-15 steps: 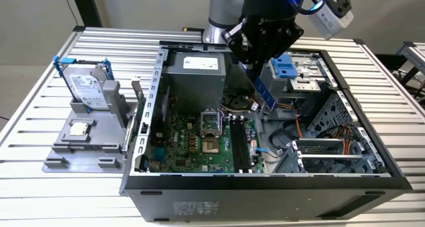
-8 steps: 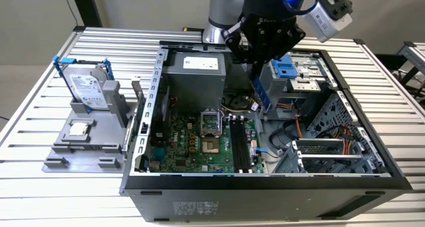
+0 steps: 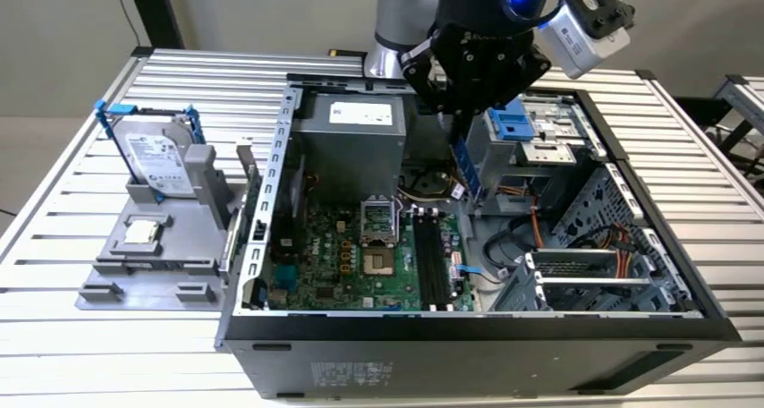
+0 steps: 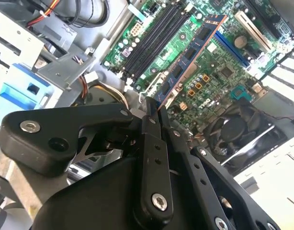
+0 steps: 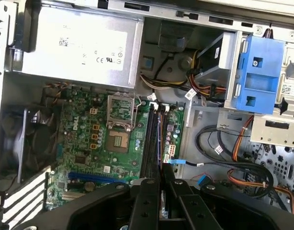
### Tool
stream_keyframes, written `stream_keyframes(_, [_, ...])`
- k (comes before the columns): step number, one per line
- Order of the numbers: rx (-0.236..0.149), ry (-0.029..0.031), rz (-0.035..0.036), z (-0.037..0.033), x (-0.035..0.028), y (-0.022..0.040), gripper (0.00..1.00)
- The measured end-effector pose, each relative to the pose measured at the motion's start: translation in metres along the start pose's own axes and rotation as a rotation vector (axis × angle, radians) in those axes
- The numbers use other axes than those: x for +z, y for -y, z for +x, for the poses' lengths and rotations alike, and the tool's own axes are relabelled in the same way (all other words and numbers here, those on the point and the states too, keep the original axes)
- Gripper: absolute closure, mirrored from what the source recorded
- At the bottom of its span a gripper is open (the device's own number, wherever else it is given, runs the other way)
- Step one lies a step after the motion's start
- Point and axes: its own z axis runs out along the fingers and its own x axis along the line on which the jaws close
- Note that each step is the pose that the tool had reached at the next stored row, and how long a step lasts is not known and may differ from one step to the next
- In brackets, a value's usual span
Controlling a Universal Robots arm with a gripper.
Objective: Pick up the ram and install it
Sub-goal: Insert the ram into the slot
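The ram (image 3: 468, 169) is a narrow blue board with a row of dark chips. It hangs on edge below my black gripper (image 3: 461, 126), which is shut on its upper end. Both are above the open computer case (image 3: 257, 247), over the back end of the long black memory slots (image 3: 430, 258) on the green motherboard (image 3: 322, 247). In the second wrist view the ram (image 4: 187, 55) runs out from the gripper (image 4: 154, 109) above the board, apart from the slots (image 4: 156, 33). In the first wrist view the gripper (image 5: 161, 173) holds the ram (image 5: 159, 148) edge-on over the slots (image 5: 150, 139).
On the exterior view's left, a grey holder (image 3: 102, 292) carries a silver hard drive (image 3: 156, 153) in a blue bracket and a small square processor (image 3: 141, 232). Inside the case are a power supply (image 3: 352, 131), an open processor socket (image 3: 378, 216), a blue drive latch (image 3: 510, 122) and loose cables (image 3: 525, 233).
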Motion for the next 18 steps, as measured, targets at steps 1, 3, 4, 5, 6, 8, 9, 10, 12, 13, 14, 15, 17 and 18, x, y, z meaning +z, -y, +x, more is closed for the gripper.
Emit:
stream_keyframes(1, [0.000, 0.0000, 0.0000, 0.0000, 0.0000, 0.0000, 1.00])
stream_keyframes(3, [0.001, 0.0000, 0.0001, 0.0000, 0.0000, 0.0000, 1.00])
stream_keyframes(4, [0.001, -0.0001, 0.0001, -0.0013, 0.0001, 0.0001, 1.00])
stream_keyframes(5, [0.001, -0.0008, -0.0001, -0.0036, 0.0003, 0.0004, 1.00])
stream_keyframes(6, [0.001, -0.0016, -0.0001, -0.0059, 0.0004, 0.0007, 1.00])
stream_keyframes(8, [0.002, -0.0028, -0.0002, -0.0093, 0.0010, 0.0011, 1.00])
stream_keyframes(9, [0.002, -0.0031, -0.0003, -0.0105, 0.0016, 0.0013, 1.00])
stream_keyframes(10, [0.004, -0.0033, -0.0002, -0.0116, 0.0022, 0.0014, 1.00])
stream_keyframes(12, [0.013, -0.0034, 0.0000, -0.0157, 0.0052, 0.0019, 1.00])
stream_keyframes(13, [0.016, -0.0035, 0.0001, -0.0177, 0.0069, 0.0022, 1.00])
stream_keyframes(14, [0.018, -0.0041, 0.0000, -0.0185, 0.0078, 0.0023, 1.00])
stream_keyframes(15, [0.019, -0.0050, -0.0001, -0.0194, 0.0087, 0.0024, 1.00])
stream_keyframes(17, [0.021, -0.0090, -0.0004, -0.0207, 0.0102, 0.0026, 1.00])
stream_keyframes(18, [0.022, -0.0126, -0.0008, -0.0214, 0.0109, 0.0027, 1.00])
